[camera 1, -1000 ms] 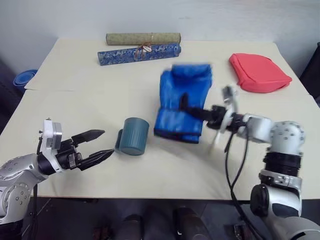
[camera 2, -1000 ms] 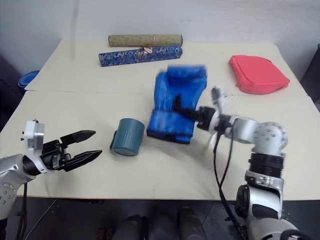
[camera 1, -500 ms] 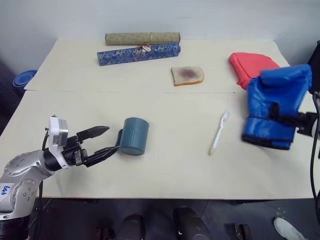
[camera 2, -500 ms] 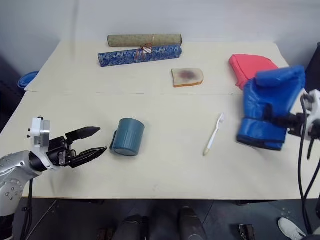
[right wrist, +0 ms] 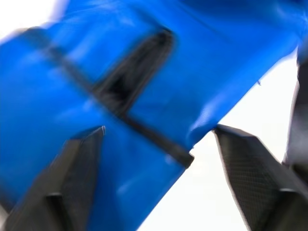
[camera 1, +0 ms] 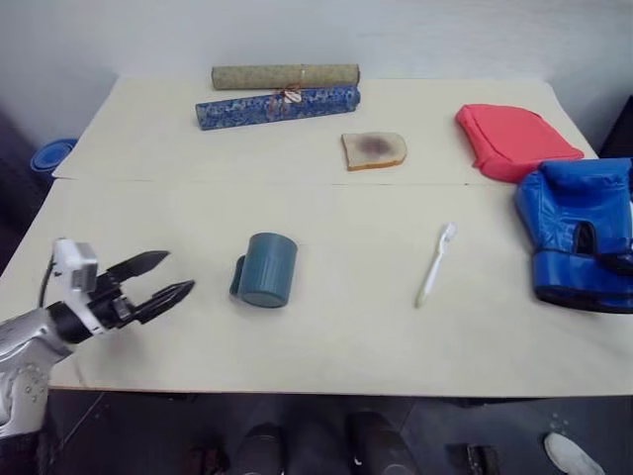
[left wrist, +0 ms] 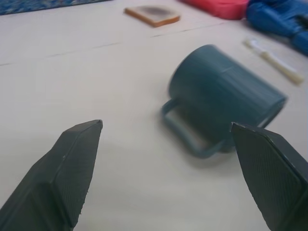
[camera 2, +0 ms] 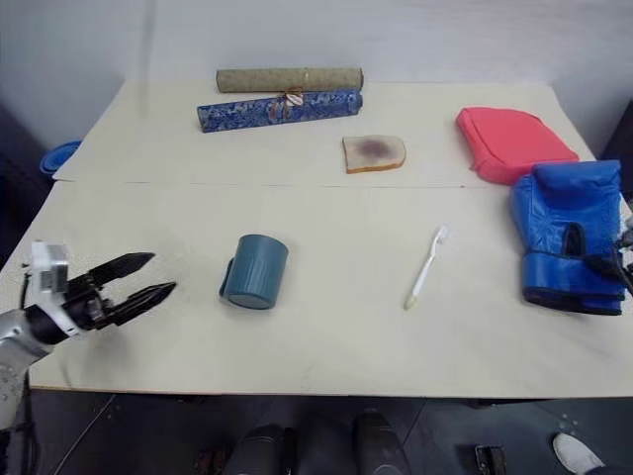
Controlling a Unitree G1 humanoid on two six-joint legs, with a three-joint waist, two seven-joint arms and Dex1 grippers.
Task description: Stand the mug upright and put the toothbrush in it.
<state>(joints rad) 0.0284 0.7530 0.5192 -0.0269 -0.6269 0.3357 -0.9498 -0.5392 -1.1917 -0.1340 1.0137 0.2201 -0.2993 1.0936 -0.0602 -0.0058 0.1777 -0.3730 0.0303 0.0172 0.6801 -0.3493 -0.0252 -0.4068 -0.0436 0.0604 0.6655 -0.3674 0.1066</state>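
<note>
Pale beige matte tabletop [camera 1: 326, 336], seam running across it. Small dull teal-grey cylindrical mug [camera 1: 267, 270] lies on its side near the middle, smooth wall, loop handle toward the left gripper [camera 1: 163, 278]. Slim white plastic toothbrush [camera 1: 435, 263] lies flat to its right, well apart, bristle head at the far end. Left gripper: black fingers spread, holding nothing, short of the mug. Right gripper [right wrist: 159, 139]: textured black fingers apart, against the shiny bright blue padded boxing glove [camera 1: 582, 233] resting at the table's right edge.
</note>
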